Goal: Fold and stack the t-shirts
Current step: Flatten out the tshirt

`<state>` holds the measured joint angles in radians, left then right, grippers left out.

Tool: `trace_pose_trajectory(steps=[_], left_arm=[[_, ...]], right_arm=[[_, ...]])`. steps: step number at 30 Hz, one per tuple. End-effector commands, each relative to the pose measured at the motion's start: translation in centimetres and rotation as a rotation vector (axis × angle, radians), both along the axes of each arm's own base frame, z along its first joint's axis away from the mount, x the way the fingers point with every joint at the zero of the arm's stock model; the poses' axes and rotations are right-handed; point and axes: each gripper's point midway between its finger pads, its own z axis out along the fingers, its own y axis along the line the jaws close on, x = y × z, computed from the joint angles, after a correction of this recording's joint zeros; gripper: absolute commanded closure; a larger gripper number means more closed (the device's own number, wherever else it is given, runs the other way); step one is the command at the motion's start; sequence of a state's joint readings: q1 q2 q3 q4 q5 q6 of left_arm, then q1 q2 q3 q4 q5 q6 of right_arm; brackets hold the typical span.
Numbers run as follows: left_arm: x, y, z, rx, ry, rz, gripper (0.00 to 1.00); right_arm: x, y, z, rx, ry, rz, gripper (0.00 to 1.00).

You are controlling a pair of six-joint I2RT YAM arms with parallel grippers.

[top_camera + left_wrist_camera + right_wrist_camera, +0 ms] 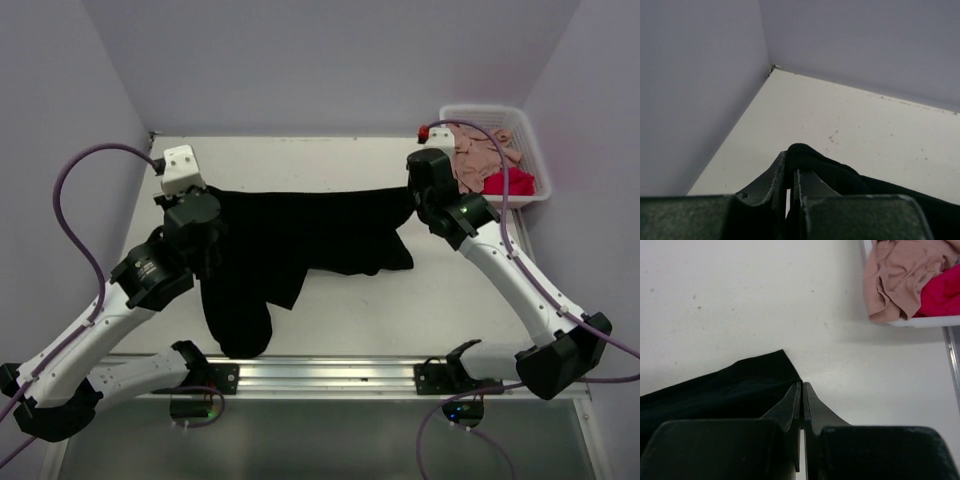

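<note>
We held black t-shirt (300,245) stretched over counter (450,310), left gripper (791,170), right gripper (802,386) each clamped on its edge. No fold yet; pink t-shirt (895,280), red t-shirt (942,295) lay in basket (925,321).

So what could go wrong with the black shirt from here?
The left gripper pinches only a small bump of the black t-shirt at its fingertips, so the cloth might slip out if pulled. The shirt's lower part hangs unevenly, so a fold could come out lumpy. The right gripper works close to the white basket and might knock it.
</note>
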<state>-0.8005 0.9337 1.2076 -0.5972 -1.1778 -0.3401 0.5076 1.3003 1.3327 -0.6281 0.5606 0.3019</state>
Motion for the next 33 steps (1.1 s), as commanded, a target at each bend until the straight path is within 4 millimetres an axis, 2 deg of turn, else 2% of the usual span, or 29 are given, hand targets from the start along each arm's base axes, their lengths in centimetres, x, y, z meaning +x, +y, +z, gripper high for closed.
trace_pose_trajectory(steps=[1, 7, 10, 12, 15, 17, 18, 19, 20, 21, 23, 24, 25, 27, 29, 32, 33], left_arm=[[0.0, 1.1, 5.3, 0.028, -0.089, 0.053, 1.0], [0.8, 0.1, 6.0, 0.073, -0.084, -0.002, 0.93], [1.6, -1.5, 4.9, 0.086, -0.052, -0.074, 0.91], [2.1, -2.9, 3.2, 0.075, -0.011, -0.138, 0.91], [2.4, -5.6, -1.3, 0.038, 0.086, -0.255, 0.99], [2.1, -7.0, -7.8, 0.033, 0.21, -0.318, 1.0], [2.0, -7.7, -8.0, 0.008, 0.216, -0.344, 1.0], [1.7, -8.0, -11.2, 0.022, 0.276, -0.359, 1.0], [1.5, -8.7, -13.0, 0.0, 0.315, -0.382, 1.0], [1.1, -8.6, -15.7, 0.02, 0.371, -0.387, 1.0], [1.0, -9.1, -18.4, 0.014, 0.413, -0.396, 1.0], [0.6, -8.8, -20.5, 0.032, 0.453, -0.396, 1.0], [1.0, -9.2, -21.2, 0.024, 0.448, -0.401, 1.0], [1.2, -8.5, -23.8, 0.044, 0.498, -0.374, 1.0], [2.2, -8.8, -24.7, 0.02, 0.493, -0.368, 1.0], [4.0, -9.4, -24.4, -0.003, 0.453, -0.349, 1.0], [4.6, -9.9, -23.7, -0.013, 0.431, -0.349, 1.0]], right_arm=[[-0.3, -2.2, 2.3, -0.027, -0.076, -0.074, 1.0], [-1.4, -5.3, 4.1, -0.063, -0.128, -0.207, 1.0], [-2.1, -6.8, 5.4, -0.077, -0.167, -0.271, 1.0], [-2.6, -7.8, 6.2, -0.082, -0.193, -0.308, 1.0], [-3.4, -9.0, 7.3, -0.1, -0.221, -0.362, 1.0], [-4.1, -9.9, 8.3, -0.108, -0.244, -0.398, 1.0], [-4.4, -10.1, 8.6, -0.106, -0.251, -0.405, 1.0], [-4.5, -10.2, 8.8, -0.105, -0.256, -0.409, 1.0], [-4.6, -10.3, 9.0, -0.103, -0.258, -0.409, 1.0], [-4.8, -10.4, 9.2, -0.102, -0.259, -0.41, 1.0], [-5.0, -10.4, 9.3, -0.095, -0.256, -0.407, 1.0], [-5.0, -10.3, 9.0, -0.101, -0.246, -0.403, 1.0], [-4.8, -10.1, 8.8, -0.098, -0.24, -0.396, 1.0], [-4.7, -9.9, 8.3, -0.099, -0.224, -0.386, 1.0], [-4.6, -9.6, 8.0, -0.091, -0.216, -0.374, 1.0], [-4.4, -9.3, 7.5, -0.087, -0.206, -0.365, 1.0], [-4.3, -9.3, 7.3, -0.09, -0.201, -0.363, 1.0]])
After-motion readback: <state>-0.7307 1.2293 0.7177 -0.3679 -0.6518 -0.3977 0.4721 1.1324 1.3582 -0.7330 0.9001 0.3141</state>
